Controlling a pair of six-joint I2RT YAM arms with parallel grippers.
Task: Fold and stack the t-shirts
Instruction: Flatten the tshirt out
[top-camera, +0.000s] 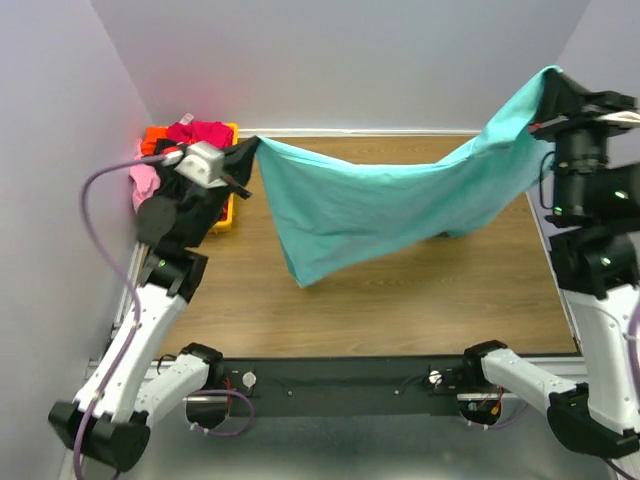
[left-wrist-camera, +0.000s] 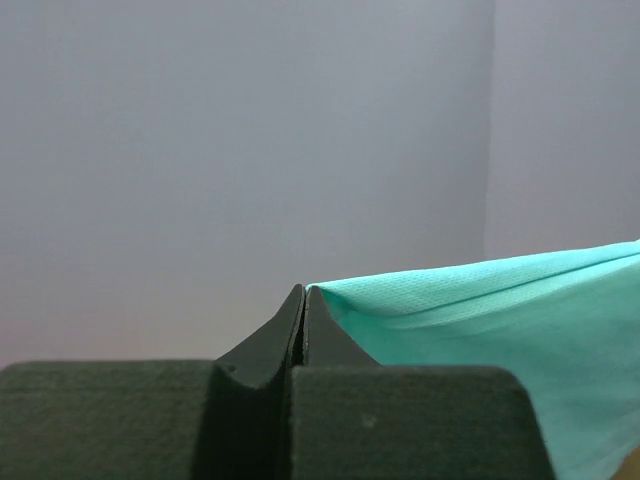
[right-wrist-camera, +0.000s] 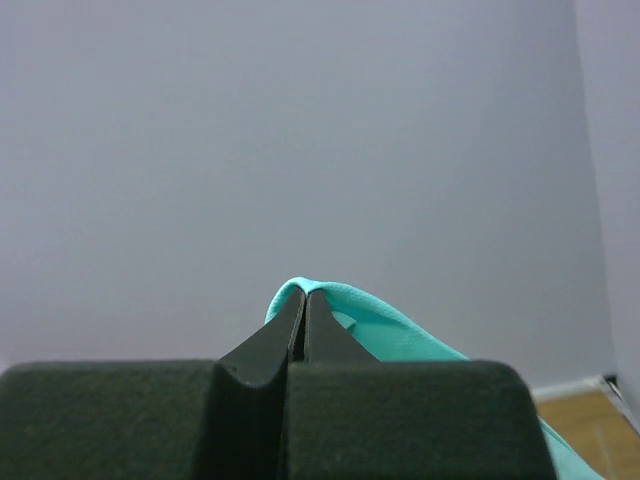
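The turquoise t-shirt (top-camera: 390, 205) hangs stretched in the air between both grippers, sagging in the middle above the wooden table (top-camera: 400, 300). My left gripper (top-camera: 252, 145) is shut on its left corner, near the bin; in the left wrist view the gripper (left-wrist-camera: 303, 292) pinches the cloth (left-wrist-camera: 500, 320). My right gripper (top-camera: 545, 85) is shut on the right corner, raised high at the far right; in the right wrist view the gripper (right-wrist-camera: 304, 295) has the cloth (right-wrist-camera: 400, 340) folded over its tips. Magenta-red (top-camera: 200, 131), pink (top-camera: 145, 180), orange (top-camera: 153, 137) and black (top-camera: 205, 215) shirts lie piled at the back left.
A yellow-orange plastic bin (top-camera: 228, 215) holds the pile of shirts at the back left corner by the wall. The arm bases and a black rail (top-camera: 340, 385) run along the near edge. Walls close in on the left and back.
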